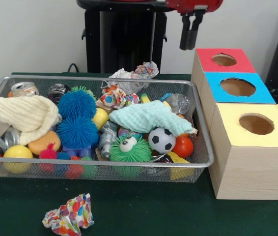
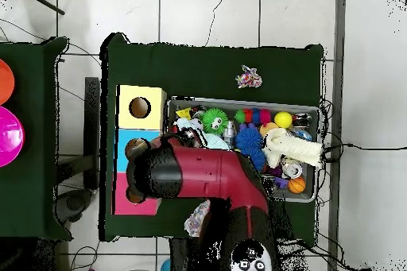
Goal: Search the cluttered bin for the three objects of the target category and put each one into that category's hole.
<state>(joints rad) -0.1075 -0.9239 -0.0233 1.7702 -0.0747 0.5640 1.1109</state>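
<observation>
A wire mesh bin holds a jumble: two blue spiky balls, a green fuzzy toy with an eye, a small soccer ball, a yellow ball, a cream cloth, a mint cloth, a crumpled patterned paper and cans. To the bin's right stands a wooden box row with round holes in red, blue and yellow tops. My gripper hangs high beside the red top, shut, with nothing in it. In the overhead view the arm hides it.
A crumpled patterned paper ball lies on the green table in front of the bin, and another sits just behind the bin's far rim. In the overhead view the bin lies right of the yellow box.
</observation>
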